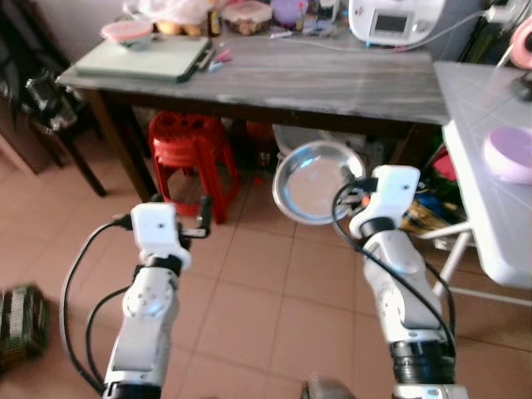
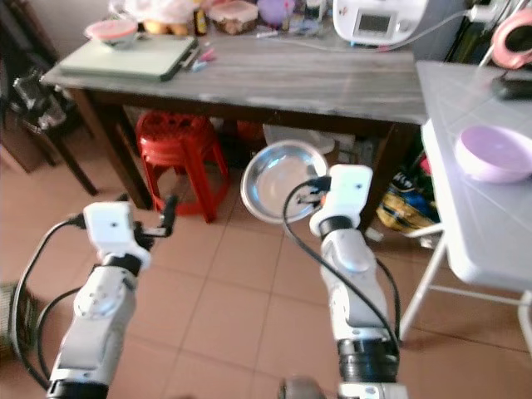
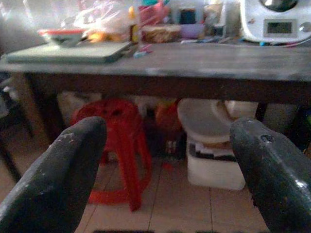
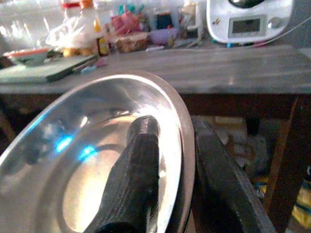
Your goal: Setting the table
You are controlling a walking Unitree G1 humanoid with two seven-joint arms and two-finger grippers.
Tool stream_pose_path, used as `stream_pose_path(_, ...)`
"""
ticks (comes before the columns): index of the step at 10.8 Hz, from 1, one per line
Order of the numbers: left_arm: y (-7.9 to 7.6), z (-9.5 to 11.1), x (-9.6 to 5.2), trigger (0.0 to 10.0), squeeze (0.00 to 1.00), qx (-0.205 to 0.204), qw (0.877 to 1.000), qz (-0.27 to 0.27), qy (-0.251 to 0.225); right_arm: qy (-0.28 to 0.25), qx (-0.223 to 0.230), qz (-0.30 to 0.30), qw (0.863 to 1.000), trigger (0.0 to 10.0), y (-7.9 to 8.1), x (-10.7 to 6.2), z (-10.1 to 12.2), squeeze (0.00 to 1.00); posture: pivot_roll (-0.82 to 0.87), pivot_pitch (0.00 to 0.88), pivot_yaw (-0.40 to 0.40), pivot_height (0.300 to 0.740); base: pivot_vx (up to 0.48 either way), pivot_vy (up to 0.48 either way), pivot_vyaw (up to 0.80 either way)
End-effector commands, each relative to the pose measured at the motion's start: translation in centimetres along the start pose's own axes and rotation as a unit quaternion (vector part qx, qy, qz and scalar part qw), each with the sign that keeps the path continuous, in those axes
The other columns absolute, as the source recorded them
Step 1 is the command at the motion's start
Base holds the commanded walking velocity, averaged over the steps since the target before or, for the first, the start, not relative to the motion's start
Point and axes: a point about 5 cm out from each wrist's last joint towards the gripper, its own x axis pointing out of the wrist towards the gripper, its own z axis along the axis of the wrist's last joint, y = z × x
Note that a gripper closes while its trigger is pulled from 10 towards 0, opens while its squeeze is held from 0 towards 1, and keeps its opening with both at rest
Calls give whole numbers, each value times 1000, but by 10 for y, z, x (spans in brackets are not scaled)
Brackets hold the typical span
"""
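A round silver metal plate (image 1: pixel 312 183) hangs tilted in the air in front of the dark wooden table (image 1: pixel 332 83). My right gripper (image 1: pixel 353 193) is shut on the plate's rim, one finger (image 4: pixel 133 179) inside the dish and the other behind it. My left gripper (image 1: pixel 199 220) is raised at the same height to the left, open and holding nothing, its fingers (image 3: pixel 58 179) spread wide. The plate is above the level of the table top.
A red plastic stool (image 1: pixel 189 158) and white tubs stand under the table. On the table lie a green board (image 1: pixel 141 60), a red-rimmed bowl (image 1: pixel 127 32), jars and a white appliance (image 1: pixel 395 21). A white side table (image 1: pixel 490 183) with a lilac bowl (image 1: pixel 511 154) stands right.
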Motion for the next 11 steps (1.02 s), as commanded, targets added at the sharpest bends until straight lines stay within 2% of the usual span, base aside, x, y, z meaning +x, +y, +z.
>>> stream_pose_path(1,-6,2,2,10000,0,2,1000,-11,-6,-10,-5,-5,1000,10000,-5,4,5,0,-51,29,55,740,480,0,0)
stream_pose_path(3,-6,3,2,10000,0,-1,1000,-12,-8,-4,-2,-11,1000,10000,-8,3,3,0,-49,32,56,740,480,0,0)
stream_pose_path(9,-8,4,2,10000,0,-2,1000,-21,-12,-2,5,-9,1000,10000,-5,4,0,0,-44,36,58,740,480,0,0)
stream_pose_path(11,-10,4,2,10000,0,-5,1000,-23,-13,-3,1,-8,1000,10000,-5,4,0,0,-43,38,57,740,480,0,-300)
